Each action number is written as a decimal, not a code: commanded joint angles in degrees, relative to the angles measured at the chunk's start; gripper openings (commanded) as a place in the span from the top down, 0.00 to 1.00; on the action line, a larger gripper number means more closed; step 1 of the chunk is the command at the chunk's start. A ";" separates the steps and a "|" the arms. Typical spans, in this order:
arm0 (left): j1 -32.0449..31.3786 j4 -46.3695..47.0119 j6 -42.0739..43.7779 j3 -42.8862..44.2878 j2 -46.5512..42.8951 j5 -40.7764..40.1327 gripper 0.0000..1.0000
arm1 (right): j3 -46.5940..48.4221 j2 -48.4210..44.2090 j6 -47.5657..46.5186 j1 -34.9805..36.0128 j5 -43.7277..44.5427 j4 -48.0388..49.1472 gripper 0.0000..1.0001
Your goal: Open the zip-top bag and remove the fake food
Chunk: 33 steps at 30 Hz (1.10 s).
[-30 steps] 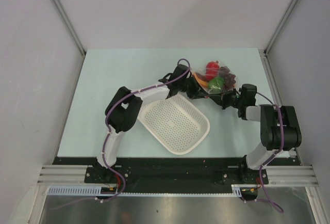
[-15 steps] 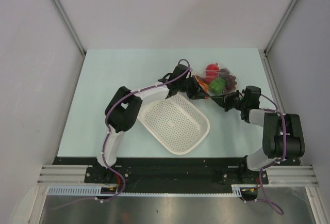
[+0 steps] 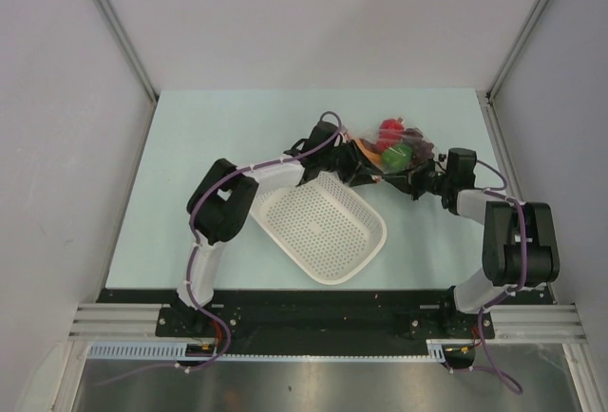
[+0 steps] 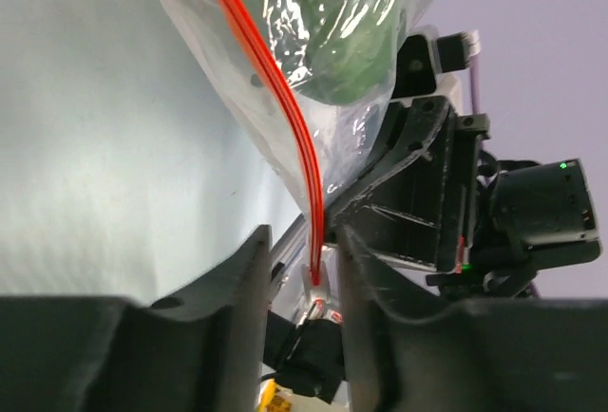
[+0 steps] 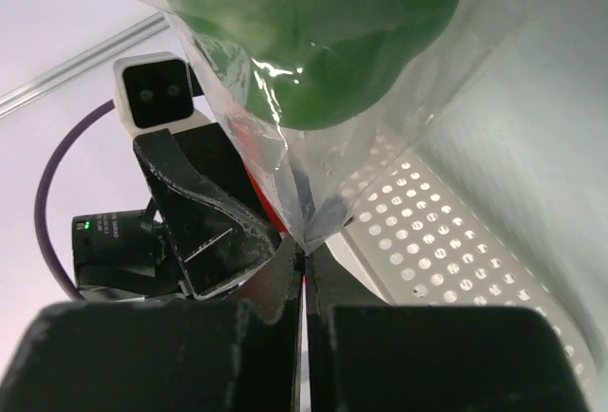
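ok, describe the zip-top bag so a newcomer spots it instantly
On the pale green table, look just beyond the white perforated basket. The zip-top bag is the clear crinkly pouch there, red zipper strip, the only thing holding toy food.

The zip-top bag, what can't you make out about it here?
Zipper open or sealed: top view too small; in the left wrist view the orange-red strip runs off the top edge.
Full contents of the zip-top bag: wrist views show only the green pepper; the frame edges crop the rest.
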 commanded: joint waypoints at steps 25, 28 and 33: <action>-0.46 -5.10 2.09 1.94 -5.27 -3.68 0.74 | 3.38 1.83 -4.69 -1.65 -6.38 -2.15 1.00; -0.64 -5.19 2.36 2.47 -5.18 -3.95 0.83 | 3.38 2.00 -4.78 -1.65 -6.56 -2.07 1.00; -0.73 -4.75 2.36 2.73 -5.53 -3.68 0.89 | 3.73 1.92 -5.22 -1.74 -6.65 -2.50 1.00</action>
